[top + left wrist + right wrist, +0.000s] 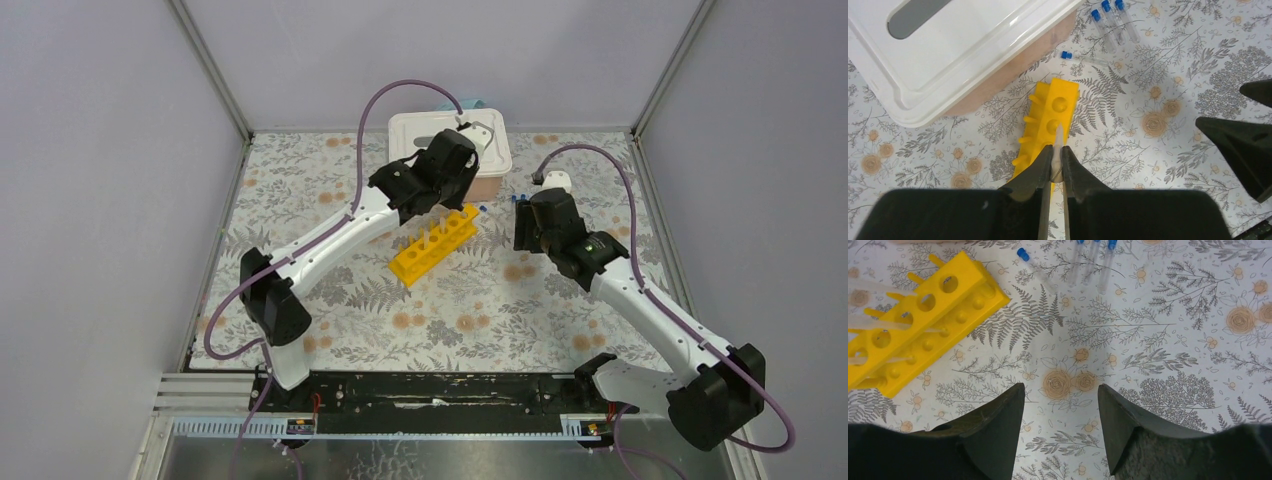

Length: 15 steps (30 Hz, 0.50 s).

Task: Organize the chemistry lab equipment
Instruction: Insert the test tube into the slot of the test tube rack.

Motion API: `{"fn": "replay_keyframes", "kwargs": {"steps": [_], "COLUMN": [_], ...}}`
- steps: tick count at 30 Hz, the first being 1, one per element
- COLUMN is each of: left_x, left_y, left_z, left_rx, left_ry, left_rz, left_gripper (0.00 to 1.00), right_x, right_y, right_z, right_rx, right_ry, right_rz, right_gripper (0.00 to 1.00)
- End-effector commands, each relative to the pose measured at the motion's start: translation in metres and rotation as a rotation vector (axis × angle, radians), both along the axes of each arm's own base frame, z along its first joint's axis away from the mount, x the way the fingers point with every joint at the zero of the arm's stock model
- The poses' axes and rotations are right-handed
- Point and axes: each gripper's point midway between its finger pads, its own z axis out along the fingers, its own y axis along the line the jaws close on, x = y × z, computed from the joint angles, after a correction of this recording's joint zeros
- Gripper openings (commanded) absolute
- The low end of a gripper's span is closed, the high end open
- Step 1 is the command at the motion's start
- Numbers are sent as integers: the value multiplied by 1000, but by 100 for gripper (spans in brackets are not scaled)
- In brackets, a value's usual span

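Observation:
My left gripper [1057, 156] is shut on a thin clear tube [1059, 136]. The tube's tip points down at the end holes of the long yellow rack [1052, 114], which lies slantwise on the flowered cloth [436, 246]. Three blue-capped tubes [1111, 20] lie side by side beyond the rack, and one more [1082, 58] lies nearer to it. My right gripper [1060, 396] hangs open over bare cloth to the right of the rack [923, 322], with nothing between its fingers. Pale tubes [875, 322] stick out of the rack's left side.
A white lidded bin [450, 145] stands just behind the rack, and its corner [948, 55] is close to my left gripper. Nothing lies on its lid. The right gripper's dark fingers [1248, 142] show at the right edge of the left wrist view.

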Motion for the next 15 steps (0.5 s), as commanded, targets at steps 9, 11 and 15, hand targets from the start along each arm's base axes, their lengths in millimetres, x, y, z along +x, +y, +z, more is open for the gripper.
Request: {"fn": "replay_keyframes", "kwargs": {"steps": [9,11,15], "left_x": [22,24,28], "left_y": [-15,-18,-21], "left_z": [-1,-2,-3], "left_rx": [-1,-5,-10], "left_ry": [-63,-67,-77], "left_rz": [1,1,1], "left_gripper": [15,15,15], "right_x": [18,19,20], "right_y": [-5,-5,-6], "right_z": [-5,-6,-9], "right_rx": [87,87,89], "right_ry": [-10,-8,-1], "right_rz": [-45,-45,-45], "right_gripper": [63,63,63]}}
